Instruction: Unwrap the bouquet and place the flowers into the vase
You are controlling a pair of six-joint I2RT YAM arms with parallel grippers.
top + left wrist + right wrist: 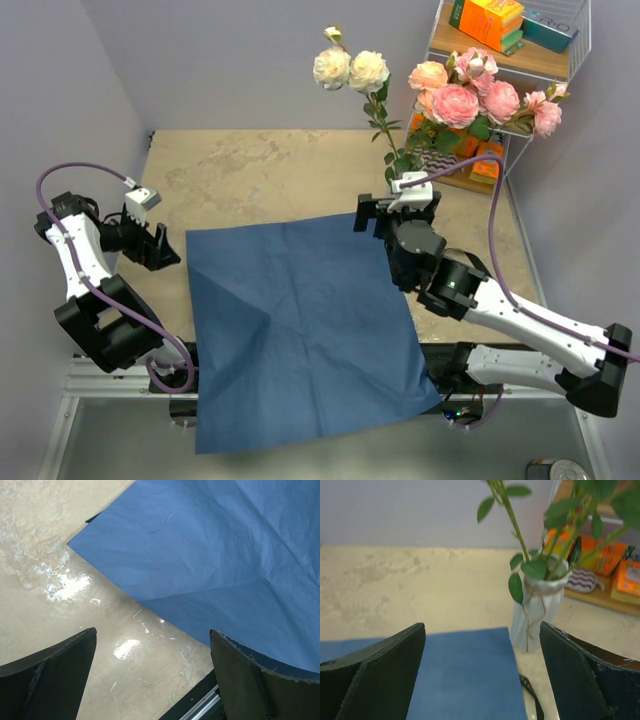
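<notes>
While hovering right gripper (481,626) wide-jawed, empty, just short of vase (536,607) | seeing flowers (455,100) standing in it, paper (300,330) lying flat | holding left gripper (152,631) wide over paper edge | judging placing as finishing | next: backing off without snagging flowers

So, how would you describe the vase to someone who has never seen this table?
Start at the big blue paper spread on the table and go to its far right corner. Just beyond it, before the shelf, stands the vase. Only it is tall, whitish and ribbed, with green stems in it.
</notes>
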